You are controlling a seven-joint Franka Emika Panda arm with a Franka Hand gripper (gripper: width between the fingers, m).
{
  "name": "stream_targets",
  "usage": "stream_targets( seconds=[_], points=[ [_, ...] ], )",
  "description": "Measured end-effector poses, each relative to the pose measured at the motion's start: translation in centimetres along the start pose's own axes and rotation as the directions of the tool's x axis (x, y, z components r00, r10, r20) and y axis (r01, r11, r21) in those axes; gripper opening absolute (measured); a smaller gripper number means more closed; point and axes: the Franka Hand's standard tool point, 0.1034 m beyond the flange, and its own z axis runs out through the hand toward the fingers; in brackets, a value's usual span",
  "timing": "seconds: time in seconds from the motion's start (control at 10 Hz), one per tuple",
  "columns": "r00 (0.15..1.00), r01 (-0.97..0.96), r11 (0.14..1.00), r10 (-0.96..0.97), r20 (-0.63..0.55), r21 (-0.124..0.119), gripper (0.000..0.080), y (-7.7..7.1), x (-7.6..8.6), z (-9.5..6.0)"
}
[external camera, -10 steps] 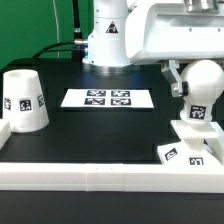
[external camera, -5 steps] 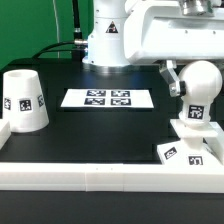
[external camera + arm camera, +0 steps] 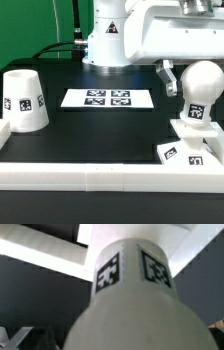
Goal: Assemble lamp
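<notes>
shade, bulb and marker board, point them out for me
shade (image 3: 22,100), exterior view, side wall at mid-height
bulb (image 3: 202,88), exterior view, white body above its tag
marker board (image 3: 108,98), exterior view, its middle

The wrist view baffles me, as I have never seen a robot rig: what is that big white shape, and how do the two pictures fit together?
The machine is a white robot arm at the far side of a black table. The exterior view comes from a camera off the arm; the wrist view from one on its wrist, so near things look huge. That big white shape is the lamp's bulb, standing on the flat base at the exterior view's right. The cup-like shade stands at its left, and the flat marker board lies in the middle. The claw is at the bulb; only one dark finger shows, so I cannot tell whether it grips.
</notes>
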Motion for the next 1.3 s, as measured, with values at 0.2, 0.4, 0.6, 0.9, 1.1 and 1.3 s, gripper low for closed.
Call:
stream_targets(
  seconds=[0.2, 0.4, 0.6, 0.9, 1.1, 1.3],
  points=[
    [1.000, 0.003, 1.000, -0.003, -0.002, -0.001, 0.0699, 0.0, 0.2, -0.6],
    [1.000, 0.003, 1.000, -0.003, 0.005, 0.000, 0.0699, 0.2, 0.7, -1.4],
    [1.000, 0.003, 1.000, -0.003, 0.021, 0.003, 0.0699, 0.6, 1.6, -2.8],
    [0.999, 0.004, 1.000, -0.004, 0.051, 0.013, 0.0699, 0.4, 1.5, -2.8],
    [0.991, 0.000, 0.999, -0.005, 0.136, 0.039, 0.0699, -0.2, 0.9, -2.5],
    [0.970, -0.004, 0.998, -0.012, 0.244, 0.065, 0.0699, 0.0, 0.6, -2.1]
  ],
)
